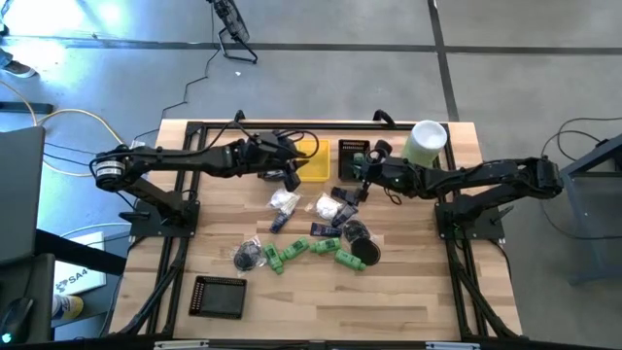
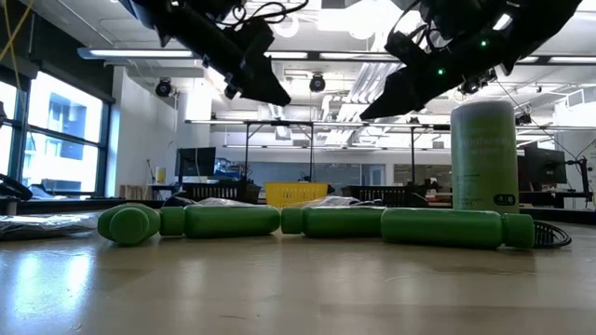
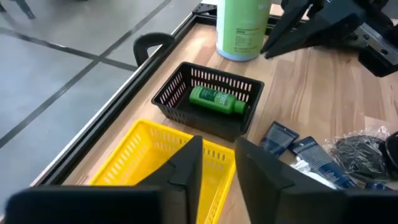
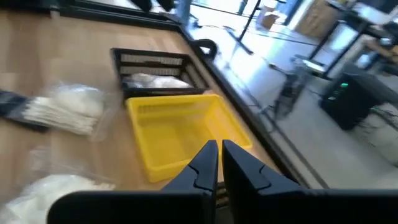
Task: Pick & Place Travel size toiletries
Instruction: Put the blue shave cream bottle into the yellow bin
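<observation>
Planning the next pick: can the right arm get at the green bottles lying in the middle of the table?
Probably yes. The green bottles lie uncovered near the table's front, with open wood around them. The right gripper, shut and empty, is raised by the black bin, nothing between.

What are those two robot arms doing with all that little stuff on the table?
They are sorting travel toiletries into small bins. One green bottle already lies in the black bin. The left gripper hovers by the yellow bin, holding nothing. The right gripper is shut and empty near the bins too. More green bottles and white packets wait on the table.
</observation>
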Robot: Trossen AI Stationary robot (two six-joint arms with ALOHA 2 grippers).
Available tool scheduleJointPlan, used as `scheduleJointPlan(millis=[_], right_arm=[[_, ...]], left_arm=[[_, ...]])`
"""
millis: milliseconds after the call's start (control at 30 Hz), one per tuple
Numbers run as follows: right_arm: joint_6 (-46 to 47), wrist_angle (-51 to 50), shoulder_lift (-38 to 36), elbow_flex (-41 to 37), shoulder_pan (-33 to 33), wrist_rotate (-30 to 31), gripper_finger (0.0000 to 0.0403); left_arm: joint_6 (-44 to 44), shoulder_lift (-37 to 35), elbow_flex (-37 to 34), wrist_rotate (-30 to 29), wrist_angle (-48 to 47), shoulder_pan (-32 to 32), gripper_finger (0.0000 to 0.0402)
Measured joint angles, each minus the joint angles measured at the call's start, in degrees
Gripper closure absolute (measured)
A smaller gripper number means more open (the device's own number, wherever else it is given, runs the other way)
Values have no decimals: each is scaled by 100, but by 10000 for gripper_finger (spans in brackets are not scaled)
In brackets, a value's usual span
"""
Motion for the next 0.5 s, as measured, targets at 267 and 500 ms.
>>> scheduleJointPlan(millis=[267, 500], right_arm=[[460, 379, 0, 0, -327, -2288, 388], [756, 405, 0, 1, -531, -2246, 388]], left_arm=[[370, -94, -643, -13, 1105, -271, 385], [623, -677, -1208, -24, 1345, -365, 397]])
